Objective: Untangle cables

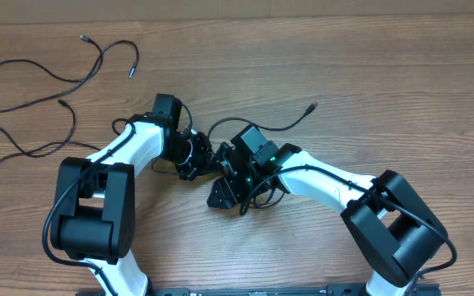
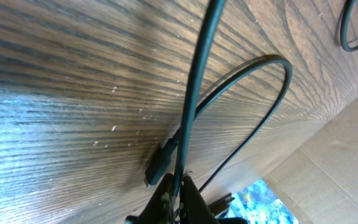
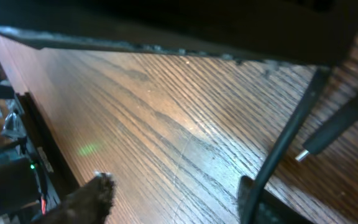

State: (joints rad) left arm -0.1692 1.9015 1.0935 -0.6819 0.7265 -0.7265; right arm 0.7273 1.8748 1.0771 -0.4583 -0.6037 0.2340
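A thin black cable (image 2: 194,93) ran taut up out of the left gripper (image 2: 175,198), whose jaws were pinched tight on it, probably to anchor it while strands were drawn apart. A plug (image 2: 156,169) lay on the wooden table (image 1: 401,66) just beside that gripper. The right gripper (image 3: 173,196), close to the left gripper, gaped wide and held nothing, with cord passing beside one finger (image 3: 253,199). Other cables (image 1: 99,51) lay well apart from the left gripper.
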